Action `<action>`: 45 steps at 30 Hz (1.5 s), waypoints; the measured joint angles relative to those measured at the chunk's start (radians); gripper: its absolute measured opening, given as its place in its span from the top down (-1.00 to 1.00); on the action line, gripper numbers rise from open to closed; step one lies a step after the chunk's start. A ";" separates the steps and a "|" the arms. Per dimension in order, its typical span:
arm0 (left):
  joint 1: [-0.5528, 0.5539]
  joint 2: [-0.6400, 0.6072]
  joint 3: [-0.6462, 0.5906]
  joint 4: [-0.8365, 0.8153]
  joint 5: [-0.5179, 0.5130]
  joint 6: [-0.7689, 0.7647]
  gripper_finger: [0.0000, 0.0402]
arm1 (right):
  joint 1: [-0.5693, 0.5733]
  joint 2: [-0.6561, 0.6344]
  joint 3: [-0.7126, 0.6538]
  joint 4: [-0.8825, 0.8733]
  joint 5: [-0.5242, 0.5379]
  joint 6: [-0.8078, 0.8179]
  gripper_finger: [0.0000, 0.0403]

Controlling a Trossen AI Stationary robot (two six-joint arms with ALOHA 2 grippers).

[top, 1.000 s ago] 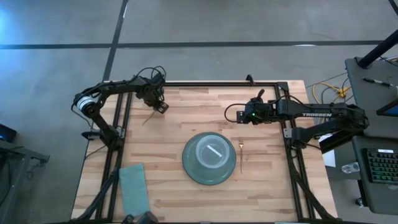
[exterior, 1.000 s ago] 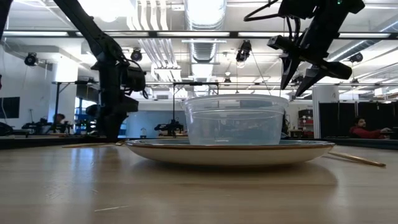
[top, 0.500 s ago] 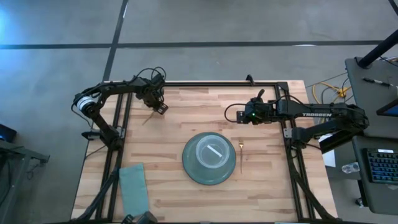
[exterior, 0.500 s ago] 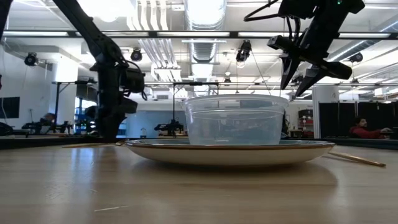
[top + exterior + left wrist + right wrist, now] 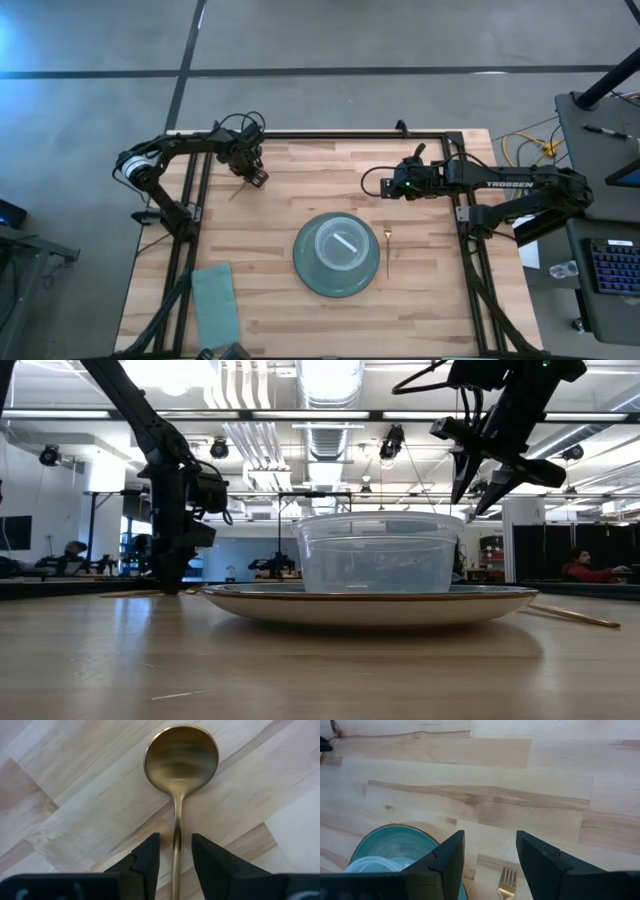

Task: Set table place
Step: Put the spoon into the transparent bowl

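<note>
A gold spoon lies flat on the table at its far left; it also shows in the high view. My left gripper is low over it, pointing down and open, one finger on each side of the spoon's handle, with wood showing between the fingers and the handle. It also shows in the high view and the low view. My right gripper is open and empty, held high over the table beyond a teal plate.
A clear plastic container stands on the teal plate at the table's middle. A gold fork lies just right of the plate. A folded teal napkin lies at the near left. People show far behind the table.
My left gripper has lowered a little toward the table, staying low over the spoon. The spoon has stayed where it was.
</note>
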 joint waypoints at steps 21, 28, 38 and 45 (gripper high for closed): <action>0.000 0.001 -0.003 0.016 0.000 0.051 0.99 | 0.000 0.000 0.000 0.000 0.005 -0.005 0.15; -0.038 -0.048 0.073 -0.110 0.033 0.051 1.00 | 0.000 0.000 0.000 0.000 0.004 -0.007 0.15; -0.274 -0.110 0.299 -0.300 0.127 0.024 1.00 | 0.000 0.000 0.000 0.013 -0.036 -0.007 0.15; -0.468 -0.085 0.405 -0.273 0.198 -0.030 1.00 | 0.000 0.000 0.000 0.142 -0.076 -0.014 0.15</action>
